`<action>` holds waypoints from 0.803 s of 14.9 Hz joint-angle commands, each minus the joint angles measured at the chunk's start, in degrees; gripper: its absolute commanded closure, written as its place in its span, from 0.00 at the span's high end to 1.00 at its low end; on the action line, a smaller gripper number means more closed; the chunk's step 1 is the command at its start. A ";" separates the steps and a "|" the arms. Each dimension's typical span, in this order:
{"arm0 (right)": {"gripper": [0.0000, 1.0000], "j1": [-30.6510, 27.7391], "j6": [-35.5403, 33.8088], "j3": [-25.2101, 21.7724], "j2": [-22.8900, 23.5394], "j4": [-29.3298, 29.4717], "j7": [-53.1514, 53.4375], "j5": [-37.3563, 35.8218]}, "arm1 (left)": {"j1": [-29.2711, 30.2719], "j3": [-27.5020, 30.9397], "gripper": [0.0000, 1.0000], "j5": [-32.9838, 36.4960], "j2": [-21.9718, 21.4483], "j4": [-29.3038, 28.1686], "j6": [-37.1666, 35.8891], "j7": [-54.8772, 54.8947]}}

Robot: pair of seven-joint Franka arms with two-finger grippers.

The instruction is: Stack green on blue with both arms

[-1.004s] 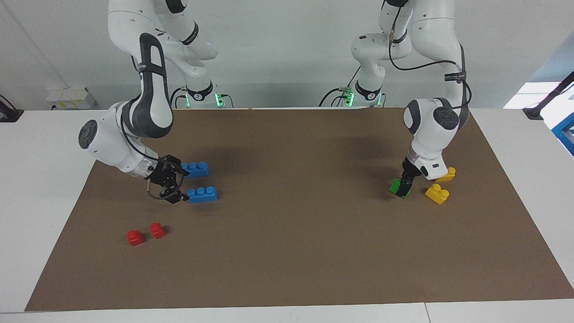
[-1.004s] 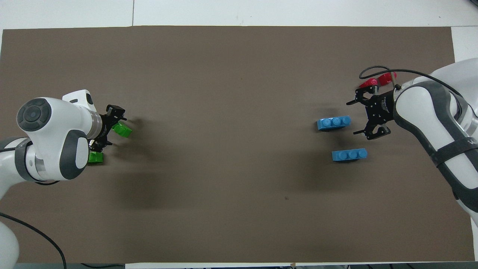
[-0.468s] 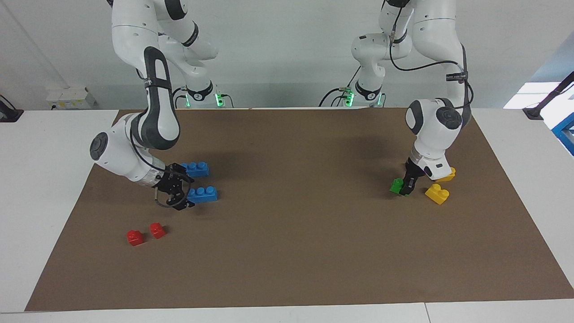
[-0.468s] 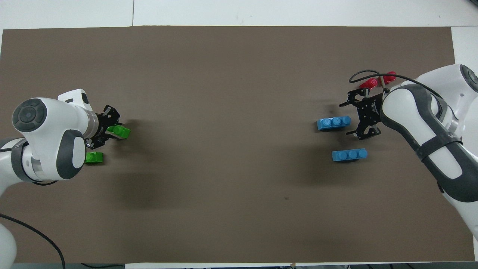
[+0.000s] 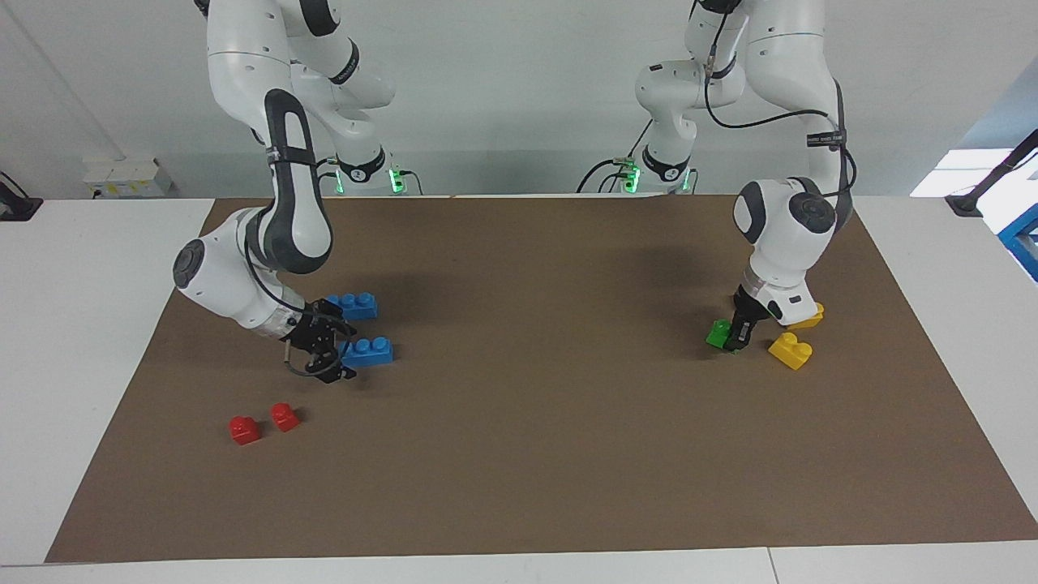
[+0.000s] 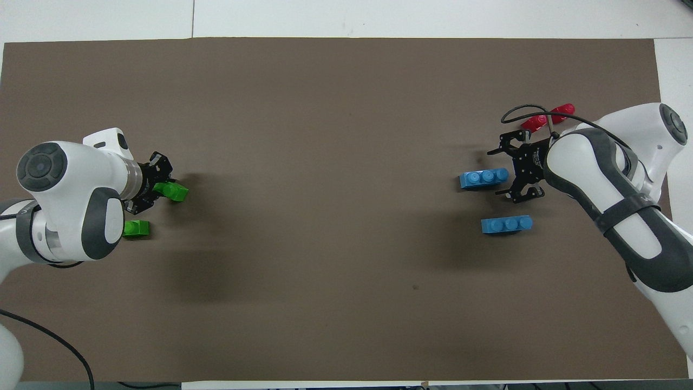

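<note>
Two blue bricks lie toward the right arm's end. My right gripper [image 5: 334,360] is open and low at the end of the farther blue brick [image 5: 369,350], its jaws either side of that end; in the overhead view the gripper [image 6: 501,174] meets this brick [image 6: 483,178]. The nearer blue brick [image 5: 353,305] lies free [image 6: 507,223]. My left gripper [image 5: 737,338] is down at the mat, shut on a tilted green brick [image 5: 718,332], which also shows from overhead [image 6: 175,191] in the gripper [image 6: 164,188]. The other green brick [image 6: 136,228] lies beside the left wrist, hidden in the facing view.
Two yellow bricks [image 5: 791,350] [image 5: 811,316] lie next to the left gripper, toward the left arm's end. Two small red bricks [image 5: 243,428] [image 5: 284,416] lie farther from the robots than the blue bricks. A brown mat [image 5: 535,422] covers the table.
My right gripper slid toward the farther blue brick's end, coming up to it. My left gripper settled lower at the green brick, which shifted and turned slightly.
</note>
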 commanded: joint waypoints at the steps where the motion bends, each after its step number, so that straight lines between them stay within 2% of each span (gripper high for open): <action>1: 0.85 -0.11 1.29 0.09 -0.30 -0.92 -3.89 1.98 | -0.24 -0.01 0.00 1.38 0.41 2.15 -1.35 -1.16; 4: 0.65 -0.46 1.29 0.09 -0.39 -1.36 -7.33 1.98 | -1.03 -0.01 0.00 1.38 -0.12 8.20 -10.55 -3.52; 6: 0.47 -0.29 1.21 0.09 -0.39 -1.45 -8.21 1.98 | -1.56 -0.19 0.00 1.38 -0.12 12.42 -14.79 -12.02; 7: 0.29 -0.29 0.60 0.09 -0.48 -1.36 -8.99 1.98 | -2.17 -0.27 0.00 1.38 -0.20 13.92 -16.02 -16.68; 8: 0.00 -0.29 -0.37 0.09 -0.48 -0.93 -10.05 1.98 | -2.96 -0.27 0.00 1.38 -0.29 15.59 -18.04 -20.38; 12: 0.00 1.46 -4.23 0.35 -1.53 1.97 -8.06 1.98 | -6.29 -0.54 0.00 1.38 -1.43 23.41 -27.35 -34.27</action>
